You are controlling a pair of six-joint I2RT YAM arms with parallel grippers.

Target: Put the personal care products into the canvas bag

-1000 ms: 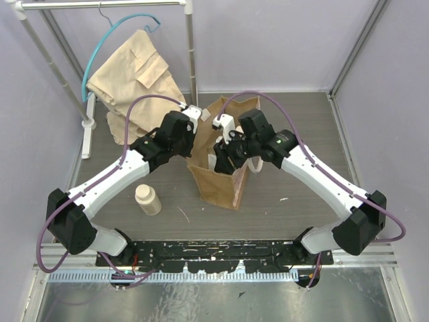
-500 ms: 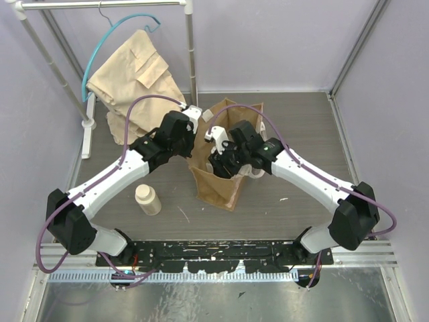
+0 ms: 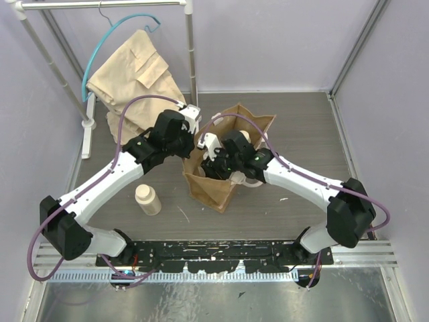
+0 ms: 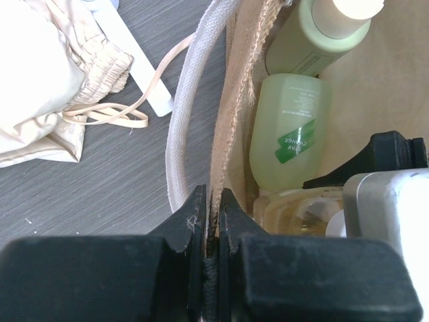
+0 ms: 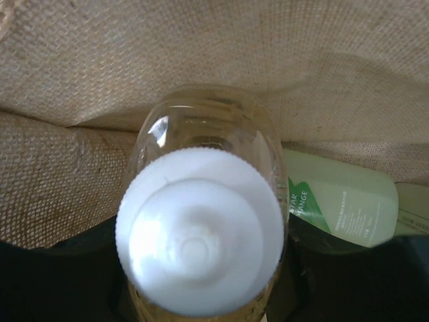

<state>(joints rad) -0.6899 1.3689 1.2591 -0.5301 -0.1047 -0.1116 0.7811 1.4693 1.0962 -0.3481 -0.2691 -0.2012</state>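
Note:
The tan canvas bag [image 3: 209,192] stands mid-table. My left gripper [image 3: 195,139] is shut on its left rim [image 4: 228,100], beside the whitish strap [image 4: 184,121]. Reaching down into the bag, my right gripper [image 3: 216,166] is shut on the amber white-capped bottle [image 5: 201,228], whose cap faces the right wrist camera. In the bag lie a green bottle [image 4: 288,131] and a rounder green one with a cream top [image 4: 315,33]; the amber bottle [image 4: 295,215] shows below them. The cream bottle [image 3: 148,199] stands on the table, left of the bag.
A beige folded garment [image 3: 131,74] hangs from a teal hanger [image 3: 107,40] on a white rack [image 3: 87,121] at the back left. Its drawstring [image 4: 114,117] trails on the table near the bag. Walls close in on both sides.
My right arm has swung left and lowered the amber bottle into the bag. The bag has shifted and turned a little. My left gripper still pinches the rim.

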